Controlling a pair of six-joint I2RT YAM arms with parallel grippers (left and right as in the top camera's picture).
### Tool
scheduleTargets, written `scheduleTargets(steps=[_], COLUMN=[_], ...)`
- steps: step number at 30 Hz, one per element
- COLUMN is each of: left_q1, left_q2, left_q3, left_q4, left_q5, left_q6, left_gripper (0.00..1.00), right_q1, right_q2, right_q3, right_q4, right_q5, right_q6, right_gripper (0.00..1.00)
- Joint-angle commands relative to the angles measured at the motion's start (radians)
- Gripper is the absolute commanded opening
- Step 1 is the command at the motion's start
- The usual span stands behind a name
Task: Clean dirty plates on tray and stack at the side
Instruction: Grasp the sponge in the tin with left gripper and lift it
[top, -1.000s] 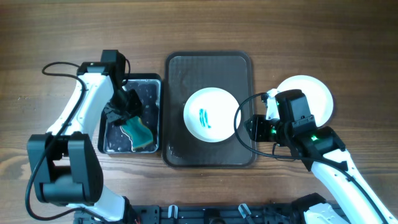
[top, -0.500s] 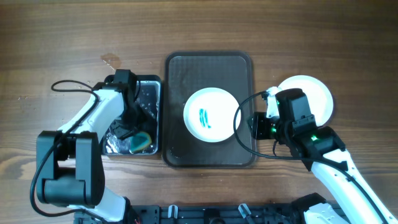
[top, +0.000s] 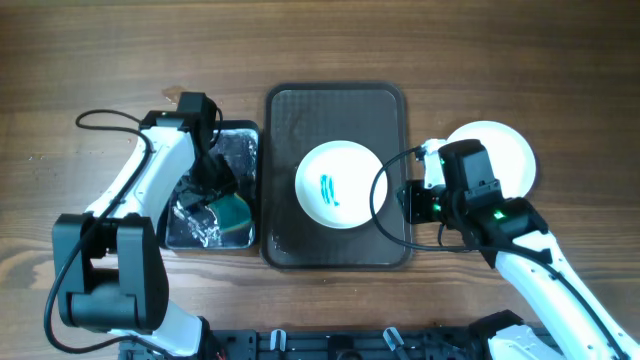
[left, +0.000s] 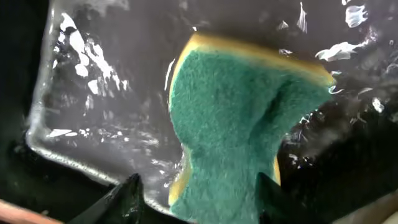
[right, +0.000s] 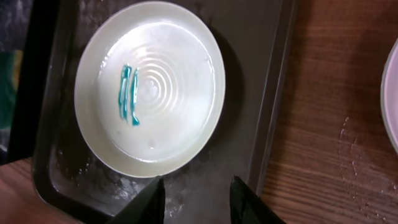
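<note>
Round white teal-smeared plate (top: 338, 185) unwiped; our left gripper (left: 199, 182) is closing on the soaked green sponge (left: 230, 106), right gripper (right: 198, 190) gapes empty; we fear the unheld plate sliding.

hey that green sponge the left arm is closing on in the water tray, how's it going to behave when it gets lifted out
Probably soft: the sponge lies creased under the left gripper. Likely waterlogged from the wet black tray, so heavier, dripping, maybe slippery.
</note>
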Motion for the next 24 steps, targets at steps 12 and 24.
scheduleTargets(steps=[12,24], left_q1=[-0.002,-0.076], left_q2=[-0.055,-0.054], left_q3=[-0.104,-0.193], left_q4=[0.090,0.192], left_q5=[0.065,0.055], left_q6=[0.037,0.028], left_gripper=[0.30,0.39], right_q1=[0.002,0.002], right_q2=[0.084,0.104], right_q3=[0.018,0.016], right_q4=[-0.009,0.006], right_q5=[0.013,0.014], right_q6=[-0.020,-0.017], right_gripper=[0.34,0.36])
